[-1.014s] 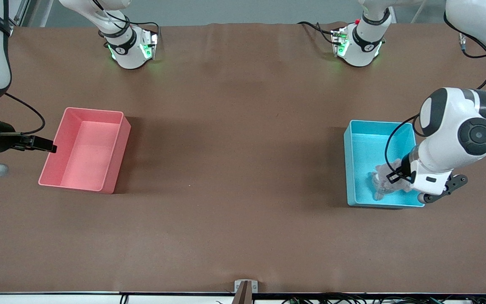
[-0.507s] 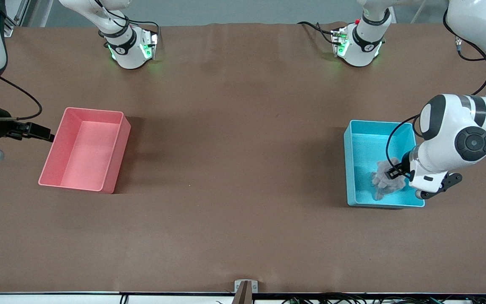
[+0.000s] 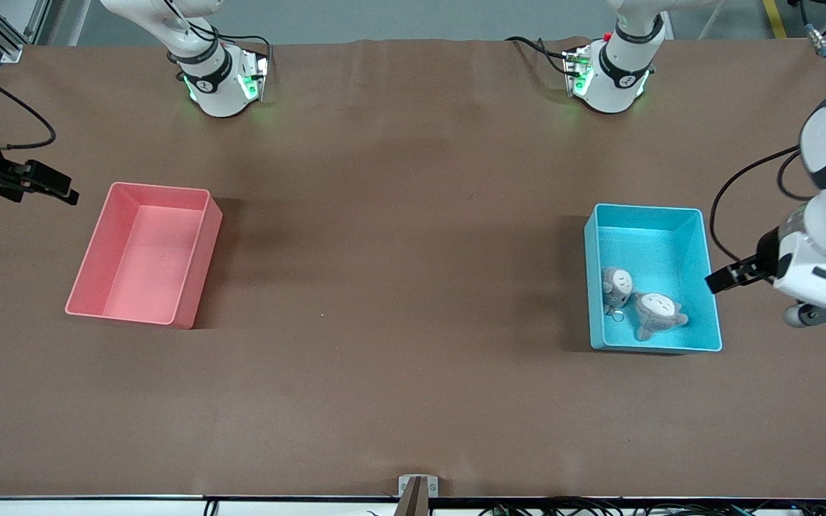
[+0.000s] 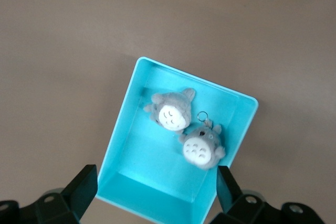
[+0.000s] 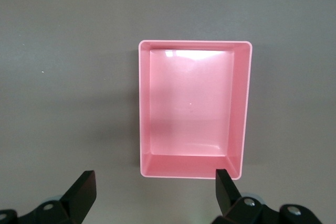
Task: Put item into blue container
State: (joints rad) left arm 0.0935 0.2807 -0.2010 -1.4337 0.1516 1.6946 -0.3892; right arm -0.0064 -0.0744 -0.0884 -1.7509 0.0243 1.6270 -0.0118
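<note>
table (image 3: 413, 251), 1, brown | bins 2: pink bin (image 3: 144, 252) frame left; blue container (image 3: 652, 278) frame right | grippers 2: left gripper (image 3: 715, 282) right edge, right gripper (image 3: 62, 190) left edge, both spread wide, holding nothing | plush toys 2: larger plush (image 3: 658, 312) and smaller plush (image 3: 617, 285), touching, in blue container

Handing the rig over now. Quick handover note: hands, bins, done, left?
Left hand: open, empty, up beside the blue container at the left arm's end of the table.
Right hand: open, empty, beside the pink bin at the right arm's end.
Two grey plush toys lie inside the blue container, in the half nearer the front camera.
Done: both toys are in, released.
Left: no other loose item shows on the table; pink bin holds nothing.
</note>
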